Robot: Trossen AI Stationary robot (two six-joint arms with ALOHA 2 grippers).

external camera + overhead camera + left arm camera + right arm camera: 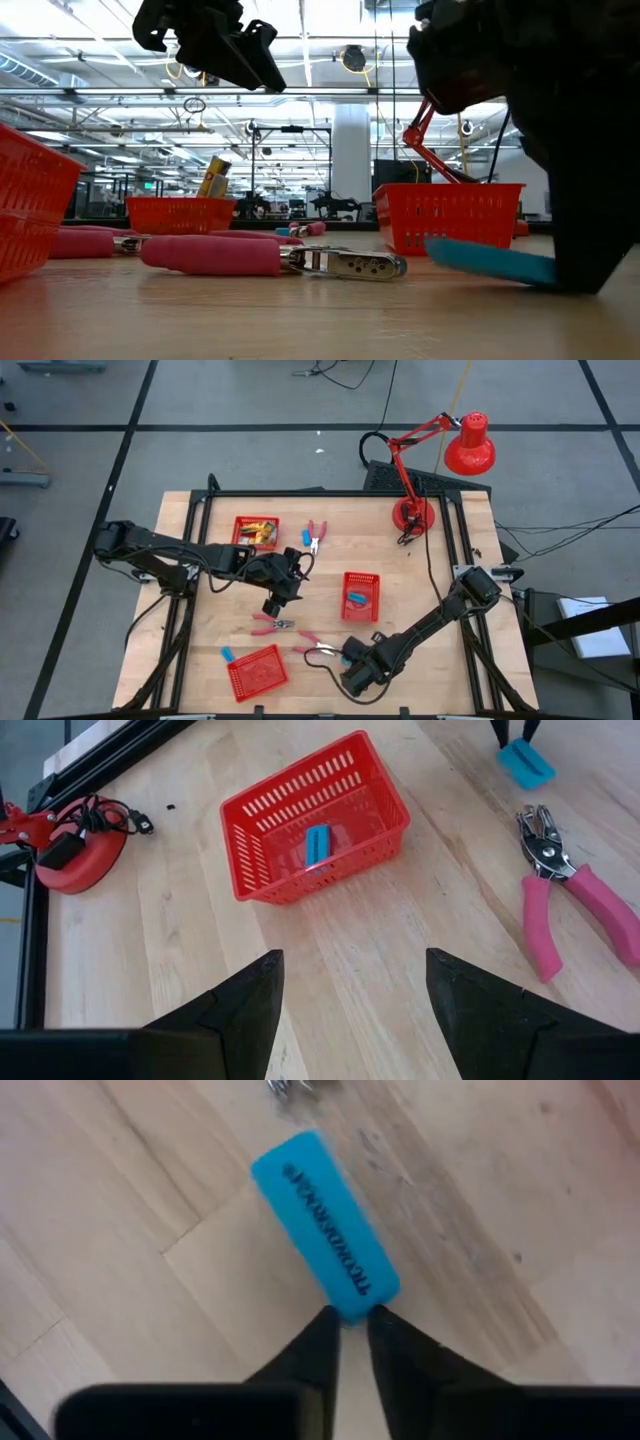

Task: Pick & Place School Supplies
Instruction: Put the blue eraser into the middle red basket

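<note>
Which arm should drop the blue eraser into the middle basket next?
Right. The right gripper already pinches the blue eraser by one end, while the left gripper hangs open and empty facing the middle basket.

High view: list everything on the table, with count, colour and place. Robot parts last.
table: one, light wood, under everything.
baskets: three, red mesh; one beside the lamp-side pink tool, one mid-table, one at the opposite edge.
pink-handled tools: three; one far from the others, beside the basket of yellow pieces, two between the grippers.
blue blocks: four, light blue; one by the far tool, one in the middle basket, one loose, one at the right gripper.
yellow pieces: count unclear, in one basket.
desk lamp: one, red, table corner.
left gripper: open, over mid-table.
right gripper: at a blue block.
</note>
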